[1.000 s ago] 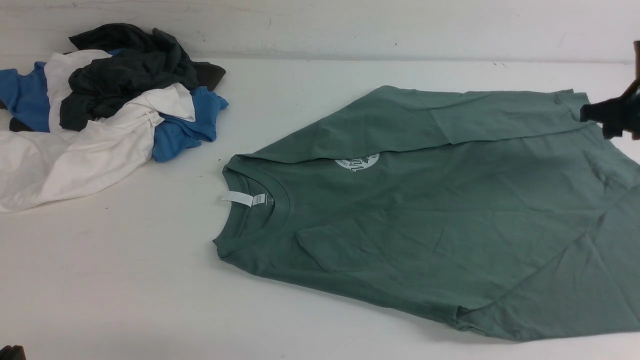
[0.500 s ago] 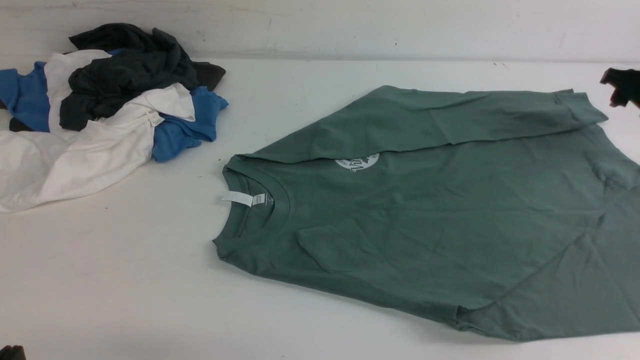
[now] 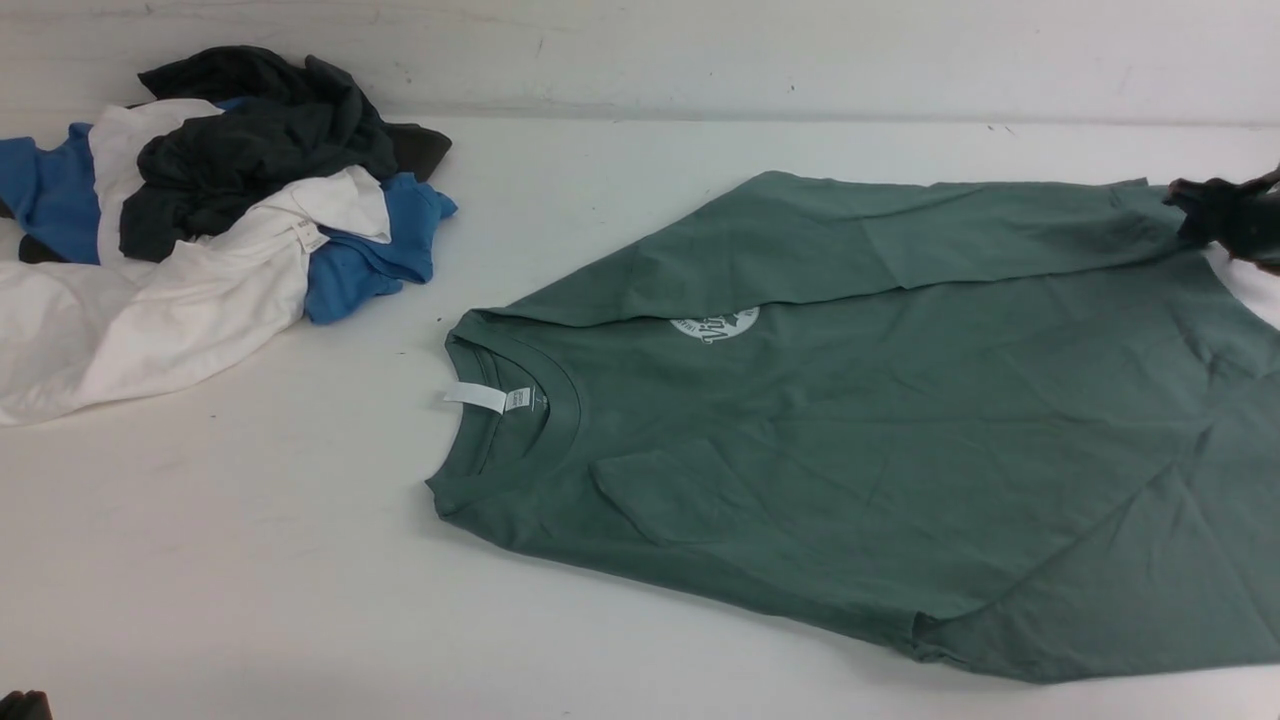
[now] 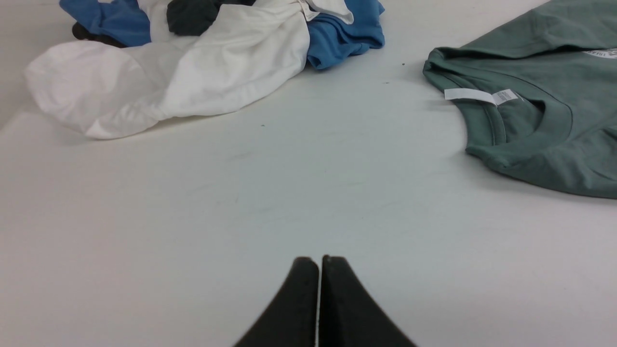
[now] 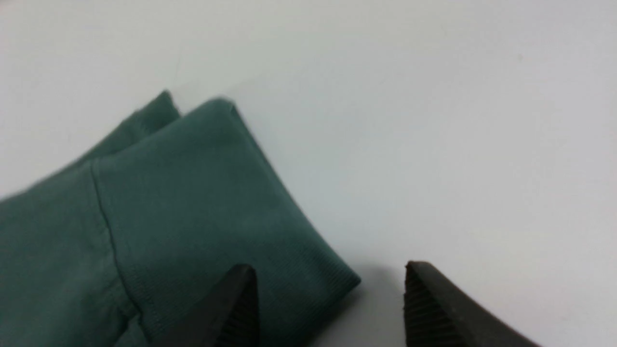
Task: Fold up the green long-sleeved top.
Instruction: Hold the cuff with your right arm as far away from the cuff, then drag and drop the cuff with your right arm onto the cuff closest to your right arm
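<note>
The green long-sleeved top (image 3: 900, 420) lies flat on the white table (image 3: 250, 560), its neck and white label (image 3: 487, 398) pointing left. One sleeve is folded along the far edge, and its cuff (image 3: 1140, 205) ends at the far right. My right gripper (image 3: 1195, 212) stands open at that cuff. In the right wrist view the ribbed cuff (image 5: 217, 202) lies partly between the jaws of the right gripper (image 5: 328, 284); one finger (image 5: 238, 303) is over the fabric, the other over bare table. My left gripper (image 4: 319, 260) is shut and empty, low over the table near the front left, well short of the collar (image 4: 530, 120).
A heap of clothes sits at the far left: a dark charcoal garment (image 3: 260, 150), a bright blue one (image 3: 370, 260) and a white one (image 3: 150, 310). A pale wall (image 3: 640, 50) runs behind the table. The top's hem side runs out of the front view on the right.
The right gripper drew back up and to the right from the cuff, then came back down to it with its jaws open. The top and the left gripper have not moved.
</note>
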Robot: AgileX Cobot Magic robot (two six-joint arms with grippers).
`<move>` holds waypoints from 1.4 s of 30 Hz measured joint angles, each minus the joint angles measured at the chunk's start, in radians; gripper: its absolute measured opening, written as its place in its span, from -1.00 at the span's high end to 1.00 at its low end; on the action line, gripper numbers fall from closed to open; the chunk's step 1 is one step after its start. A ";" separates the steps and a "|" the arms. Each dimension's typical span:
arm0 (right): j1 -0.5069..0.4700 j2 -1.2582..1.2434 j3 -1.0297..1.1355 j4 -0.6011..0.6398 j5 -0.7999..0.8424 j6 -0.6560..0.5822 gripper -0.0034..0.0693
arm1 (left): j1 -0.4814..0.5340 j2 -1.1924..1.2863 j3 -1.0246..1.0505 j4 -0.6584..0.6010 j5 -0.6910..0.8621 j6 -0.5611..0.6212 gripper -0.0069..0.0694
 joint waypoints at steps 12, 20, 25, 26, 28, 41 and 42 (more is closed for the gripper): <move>0.000 0.018 -0.005 0.007 -0.043 -0.052 0.31 | 0.000 0.000 0.000 0.000 0.000 0.000 0.83; 0.000 0.025 -0.023 0.037 -0.039 -0.070 0.92 | 0.000 0.000 0.000 0.000 0.000 0.000 0.83; 0.000 -0.020 -0.028 0.036 0.018 -0.104 0.93 | 0.000 0.000 0.000 0.000 0.000 0.000 0.83; 0.001 -0.038 -0.029 0.033 0.036 -0.112 0.93 | 0.000 0.000 0.000 0.000 0.000 0.000 0.83; 0.003 -0.070 -0.034 0.033 0.060 -0.126 0.93 | 0.000 0.000 0.000 0.000 0.000 0.000 0.83; 0.003 -0.329 -0.037 -0.047 0.448 -0.188 0.93 | 0.000 0.000 0.000 0.000 0.000 0.000 0.83; 0.003 -0.358 -0.037 -0.066 0.507 -0.183 0.93 | 0.000 0.000 0.000 0.000 0.000 0.000 0.83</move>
